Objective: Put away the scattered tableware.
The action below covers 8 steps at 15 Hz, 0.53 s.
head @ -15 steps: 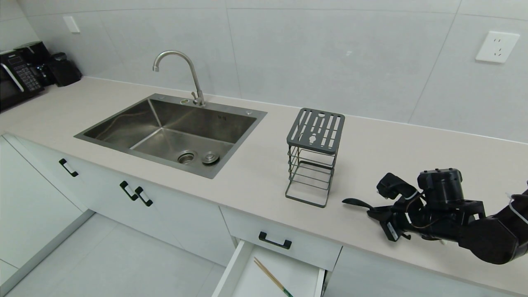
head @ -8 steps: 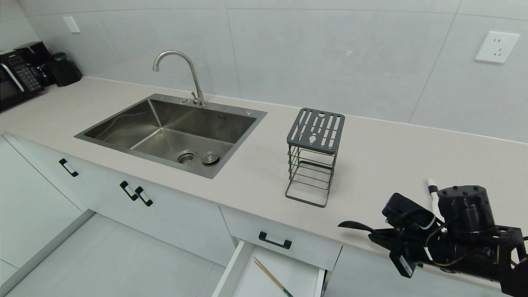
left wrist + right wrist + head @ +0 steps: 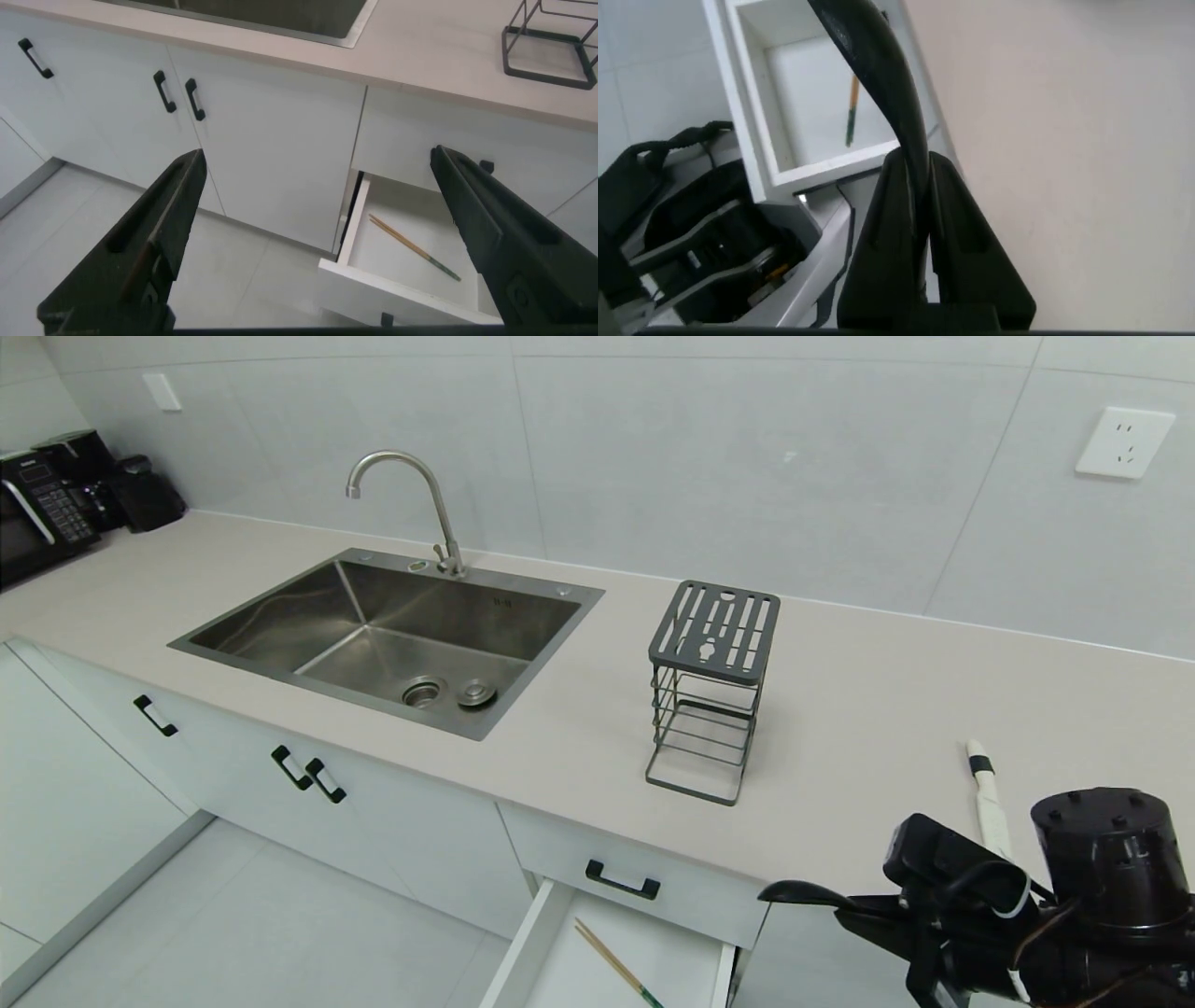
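My right gripper [image 3: 868, 907] is shut on the handle of a black spoon [image 3: 794, 893], held out past the counter's front edge, to the right of and above the open white drawer [image 3: 519, 945]. The right wrist view has the spoon [image 3: 874, 65] sticking out from the closed fingers [image 3: 957, 219] over the drawer [image 3: 752, 112]. A pair of chopsticks [image 3: 616, 967] lies in the drawer. A white utensil with a black band [image 3: 984, 786] lies on the counter at the right. My left gripper [image 3: 318, 238] hangs open in front of the cabinets, above the drawer [image 3: 348, 233] and chopsticks [image 3: 411, 246].
A dark wire rack [image 3: 711, 691] stands mid-counter, its base [image 3: 551, 51] in the left wrist view too. The steel sink [image 3: 280, 616] with its faucet [image 3: 425, 499] is to the left. Black appliances [image 3: 56, 495] sit far left. Cabinet doors with black handles [image 3: 177, 89] are below.
My right gripper has carried the black spoon from above the counter toward and past its front edge, lower in the head view. This uncovered the white utensil on the counter.
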### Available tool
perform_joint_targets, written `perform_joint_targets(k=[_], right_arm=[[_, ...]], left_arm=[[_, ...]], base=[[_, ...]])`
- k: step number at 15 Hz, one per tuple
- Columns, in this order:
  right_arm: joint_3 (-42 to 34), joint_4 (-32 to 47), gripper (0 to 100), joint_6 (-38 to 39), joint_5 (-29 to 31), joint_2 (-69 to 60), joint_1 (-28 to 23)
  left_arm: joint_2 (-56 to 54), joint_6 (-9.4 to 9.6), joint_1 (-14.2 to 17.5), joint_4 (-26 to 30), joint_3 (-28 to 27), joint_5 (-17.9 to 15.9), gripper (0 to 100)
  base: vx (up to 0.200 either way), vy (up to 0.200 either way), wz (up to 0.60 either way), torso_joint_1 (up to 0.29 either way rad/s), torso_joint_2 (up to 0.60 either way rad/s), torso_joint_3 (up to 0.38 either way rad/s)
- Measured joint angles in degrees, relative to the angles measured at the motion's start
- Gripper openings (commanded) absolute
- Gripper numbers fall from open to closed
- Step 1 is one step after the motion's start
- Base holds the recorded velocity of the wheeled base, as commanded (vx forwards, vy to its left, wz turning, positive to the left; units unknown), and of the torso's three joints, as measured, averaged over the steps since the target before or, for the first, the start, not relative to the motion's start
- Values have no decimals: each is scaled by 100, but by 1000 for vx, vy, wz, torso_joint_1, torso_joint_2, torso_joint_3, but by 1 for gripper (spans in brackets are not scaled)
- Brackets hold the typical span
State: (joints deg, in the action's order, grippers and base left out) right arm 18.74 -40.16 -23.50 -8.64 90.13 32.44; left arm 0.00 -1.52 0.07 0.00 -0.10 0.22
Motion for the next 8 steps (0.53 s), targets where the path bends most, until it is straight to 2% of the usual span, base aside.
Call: perform_joint_targets(k=[4, 8], right_arm=[[592, -5, 0, 457, 158, 163, 859], [1012, -56, 0, 534, 189, 529, 1252]], left_arm=[[0, -2, 0, 0, 0, 2, 100], [0, 0, -2, 0, 0, 0, 100]], base=[[0, 0, 0, 0, 0, 0], [0, 0, 0, 0, 0, 0]])
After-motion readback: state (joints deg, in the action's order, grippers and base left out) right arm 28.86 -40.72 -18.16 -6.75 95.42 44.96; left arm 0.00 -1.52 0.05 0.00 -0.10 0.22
